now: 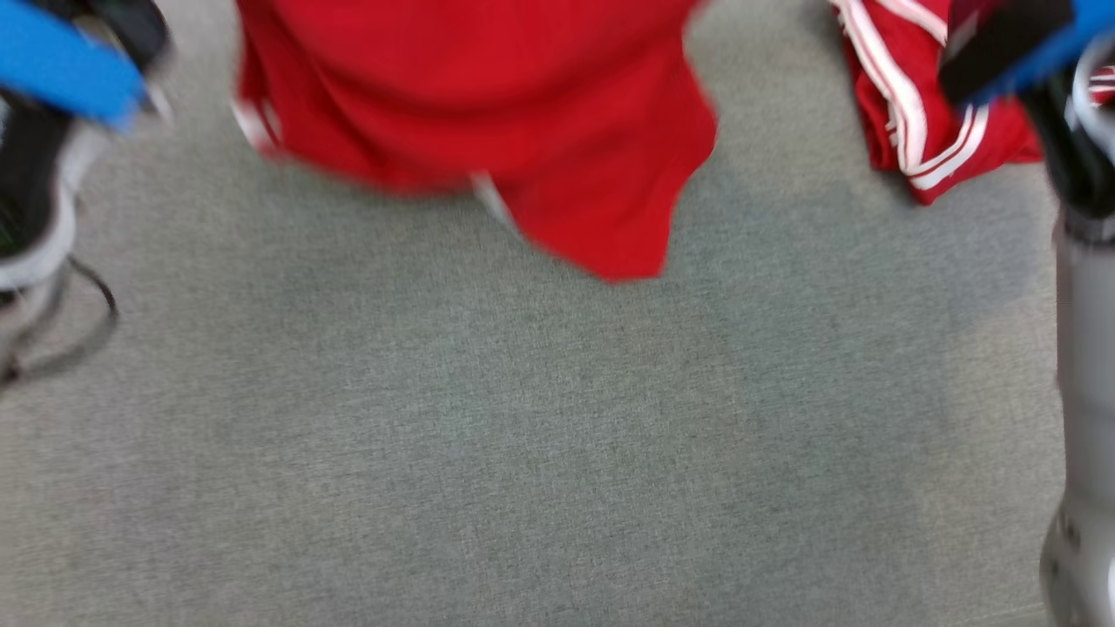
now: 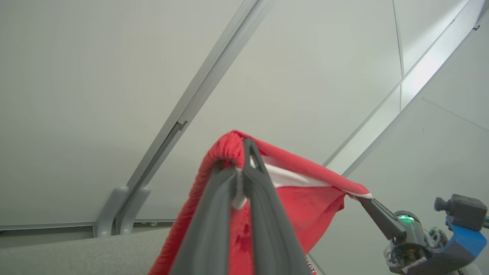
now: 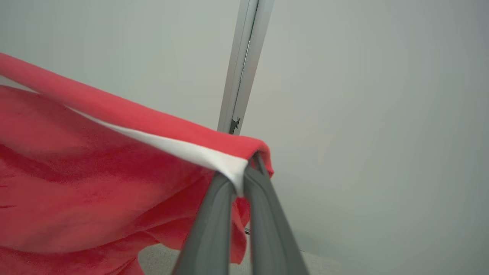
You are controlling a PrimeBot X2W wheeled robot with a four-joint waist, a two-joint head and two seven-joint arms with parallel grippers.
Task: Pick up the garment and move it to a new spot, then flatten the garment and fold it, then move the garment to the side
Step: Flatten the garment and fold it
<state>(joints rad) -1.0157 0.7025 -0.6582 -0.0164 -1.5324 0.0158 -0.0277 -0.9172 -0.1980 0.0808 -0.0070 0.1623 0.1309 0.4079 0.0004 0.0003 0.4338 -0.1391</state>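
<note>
The red garment [image 1: 488,113] hangs in the air at the upper centre of the head view, suspended between the two arms above the grey cloth-covered worktop [image 1: 557,453]. Its outline is blurred, and its lowest corner points down toward the worktop; whether that corner touches the cloth cannot be told. In the left wrist view the left jaws are closed tight on the garment, with the two dark fingers [image 2: 214,229] pressed together around a bunched fold of red fabric and a strip of white trim. From that grip the upper edge of the garment runs taut to the right of that view, where a dark finger of the right jaws pinches its far corner. In the right wrist view the right jaws are likewise closed on the garment, the fingers [image 3: 208,236] clamping the white-trimmed edge, and the body of the fabric sags away to the left of that view. A second red garment [image 1: 915,113] with white stripes lies on the worktop at the upper right of the head view, apart from the held one. The left arm [image 1: 61,65] appears at the upper left, with a dark cable [image 1: 87,322] looping below it; the pale right forearm [image 1: 1084,392] runs along the right edge. A pale wall with a metal rail [image 2: 214,76] stands behind the worktop.
</note>
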